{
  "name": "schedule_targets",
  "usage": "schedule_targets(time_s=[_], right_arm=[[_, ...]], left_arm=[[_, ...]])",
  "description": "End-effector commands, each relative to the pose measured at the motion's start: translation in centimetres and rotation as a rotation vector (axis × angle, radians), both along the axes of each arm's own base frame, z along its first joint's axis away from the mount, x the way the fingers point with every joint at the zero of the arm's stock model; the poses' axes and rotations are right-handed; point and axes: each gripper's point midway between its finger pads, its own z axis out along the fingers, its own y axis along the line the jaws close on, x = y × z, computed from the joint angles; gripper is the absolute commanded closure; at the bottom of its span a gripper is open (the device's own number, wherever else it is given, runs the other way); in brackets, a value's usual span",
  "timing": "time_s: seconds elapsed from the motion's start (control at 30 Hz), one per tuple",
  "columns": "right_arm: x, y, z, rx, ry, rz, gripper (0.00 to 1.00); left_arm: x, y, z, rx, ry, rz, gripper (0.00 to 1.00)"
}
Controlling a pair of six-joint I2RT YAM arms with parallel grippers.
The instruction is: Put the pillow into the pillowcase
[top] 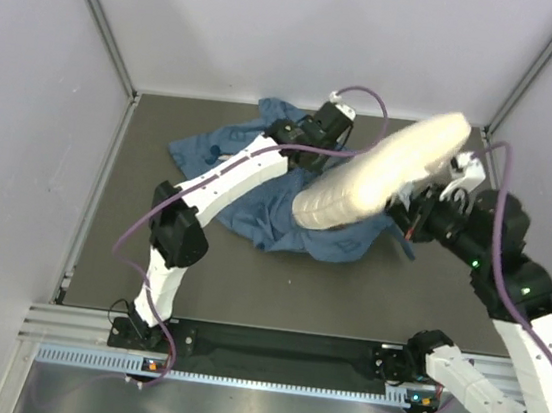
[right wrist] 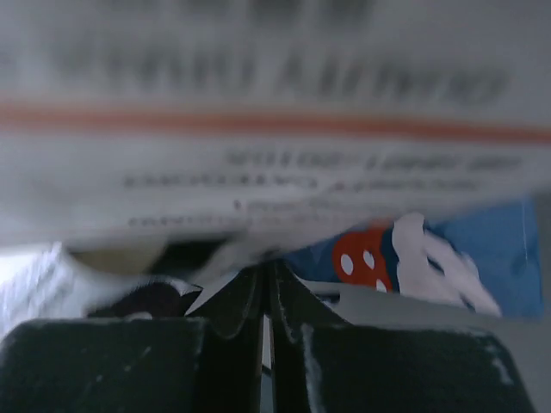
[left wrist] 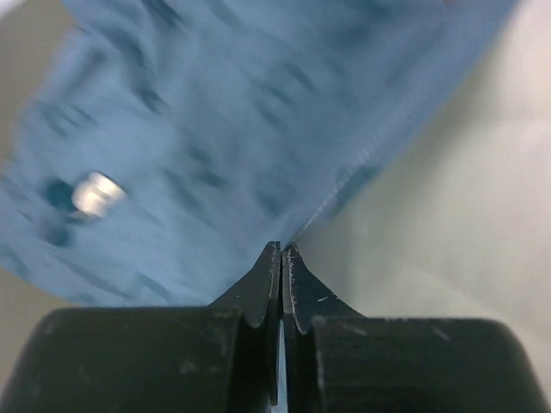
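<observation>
Two pinches: L gripper (left wrist: 281,251) on crumpled blue pillowcase (top: 212,153) hem, R gripper (right wrist: 265,270) on tag (right wrist: 258,163) of raised cream pillow (top: 391,170).

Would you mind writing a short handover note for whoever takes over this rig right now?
Grippers: the left gripper is shut, pinching the hem of the pillowcase. The right gripper is shut at the tag end of the pillow, holding it raised above the pillowcase.
Done: both pieces are gripped.
Left: open the pillowcase's mouth and feed the pillow in. It looks wholly outside.
</observation>
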Motion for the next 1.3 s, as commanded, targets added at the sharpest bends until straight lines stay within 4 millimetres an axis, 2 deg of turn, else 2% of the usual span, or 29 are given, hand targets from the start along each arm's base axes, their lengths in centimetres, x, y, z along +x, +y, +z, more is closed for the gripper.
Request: schedule_targets(time_s=[0.0, 0.1, 0.17, 0.2, 0.27, 0.3, 0.33, 0.37, 0.4, 0.43, 0.57, 0.6, 0.67, 0.7, 0.73, 0.77, 0.8, 0.83, 0.87, 0.9, 0.93, 0.97, 1.0, 1.03, 1.07, 1.1, 1.13, 1.17, 1.27], right_arm=[[-1.6, 0.4, 13.7, 0.074, -0.364, 0.095, 1.0], [-2.8, 0.5, 17.8, 0.089, -0.445, 0.138, 1.0], [-3.6, 0.5, 18.8, 0.102, -0.473, 0.157, 1.0], [-3.6, 0.9, 18.5, 0.114, -0.462, 0.175, 1.0], [-4.4, 1.9, 17.2, 0.141, -0.443, 0.244, 1.0], [-3.6, 3.0, 13.7, 0.154, -0.347, 0.279, 1.0], [-4.8, 3.9, 13.9, 0.206, -0.386, 0.353, 1.0], [-4.9, 4.5, 12.5, 0.233, -0.361, 0.382, 1.0], [-4.6, 5.5, 8.9, 0.263, -0.259, 0.406, 1.0], [-5.3, 5.5, 9.2, 0.288, -0.305, 0.421, 1.0], [-5.0, 4.4, 8.9, 0.219, -0.297, 0.348, 1.0], [-5.7, 4.0, 11.5, 0.225, -0.348, 0.347, 1.0], [-5.7, 3.7, 13.4, 0.212, -0.375, 0.341, 1.0], [-6.7, 3.2, 16.3, 0.229, -0.442, 0.345, 1.0], [-6.6, 3.4, 17.2, 0.23, -0.452, 0.354, 1.0], [-7.1, 3.4, 18.6, 0.24, -0.479, 0.368, 1.0], [-8.2, 3.5, 20.7, 0.258, -0.52, 0.409, 1.0], [-9.0, 3.6, 21.6, 0.269, -0.539, 0.443, 1.0], [-9.9, 3.8, 22.3, 0.297, -0.541, 0.476, 1.0], [-10.2, 4.1, 22.7, 0.322, -0.553, 0.506, 1.0], [-11.2, 4.4, 22.4, 0.344, -0.544, 0.552, 1.0], [-11.5, 4.7, 21.8, 0.385, -0.503, 0.573, 1.0], [-10.1, 5.7, 18.2, 0.388, -0.402, 0.579, 1.0], [-10.6, 5.6, 17.3, 0.408, -0.4, 0.585, 1.0], [-9.0, 6.8, 12.1, 0.415, -0.247, 0.573, 1.0], [-8.8, 7.0, 9.9, 0.415, -0.204, 0.566, 1.0], [-8.4, 6.7, 7.7, 0.406, -0.171, 0.516, 1.0], [-7.7, 7.3, 2.8, 0.374, -0.066, 0.493, 1.0], [-7.5, 7.3, -4.0, 0.322, 0.076, 0.433, 1.0]], left_arm=[[-1.4, 1.0, 12.5, -0.234, -0.173, -0.001, 1.0], [-2.9, 3.0, 19.4, -0.349, -0.296, 0.017, 1.0], [-3.4, 4.3, 22.1, -0.386, -0.364, 0.045, 1.0], [-4.0, 5.4, 24.7, -0.433, -0.425, 0.057, 1.0], [-4.7, 6.3, 26.4, -0.473, -0.471, 0.063, 1.0], [-5.5, 6.8, 28.7, -0.536, -0.517, 0.048, 1.0], [-5.9, 6.7, 28.7, -0.549, -0.517, 0.035, 1.0], [-6.3, 6.7, 29.4, -0.577, -0.526, 0.017, 1.0], [-7.3, 6.8, 30.8, -0.629, -0.547, -0.014, 1.0], [-7.5, 6.6, 30.7, -0.64, -0.544, -0.027, 1.0], [-8.9, 6.6, 33.1, -0.716, -0.559, -0.072, 1.0], [-9.1, 6.4, 33.3, -0.725, -0.555, -0.084, 1.0], [-9.9, 6.3, 34.4, -0.759, -0.565, -0.114, 1.0], [-10.5, 6.9, 35.1, -0.777, -0.581, -0.117, 1.0], [-10.3, 6.7, 33.6, -0.755, -0.563, -0.115, 1.0], [-10.4, 6.9, 34.1, -0.784, -0.594, -0.114, 1.0], [-10.8, 7.2, 32.3, -0.769, -0.577, -0.116, 1.0], [-11.1, 7.4, 31.9, -0.777, -0.581, -0.124, 1.0], [-11.4, 7.4, 31.4, -0.783, -0.581, -0.136, 1.0], [-12.4, 8.2, 32.6, -0.825, -0.625, -0.15, 1.0], [-12.3, 7.8, 30.3, -0.804, -0.594, -0.159, 1.0], [-12.8, 7.8, 30.0, -0.816, -0.593, -0.18, 1.0], [-13.8, 8.4, 31.0, -0.854, -0.625, -0.198, 1.0], [-13.8, 8.1, 29.3, -0.839, -0.603, -0.206, 1.0], [-14.8, 8.4, 29.5, -0.86, -0.607, -0.233, 1.0], [-15.0, 8.4, 29.4, -0.868, -0.611, -0.245, 1.0], [-15.0, 8.2, 27.9, -0.854, -0.589, -0.25, 1.0], [-15.4, 8.5, 27.9, -0.861, -0.595, -0.25, 1.0], [-15.3, 8.6, 26.4, -0.853, -0.598, -0.248, 1.0]])
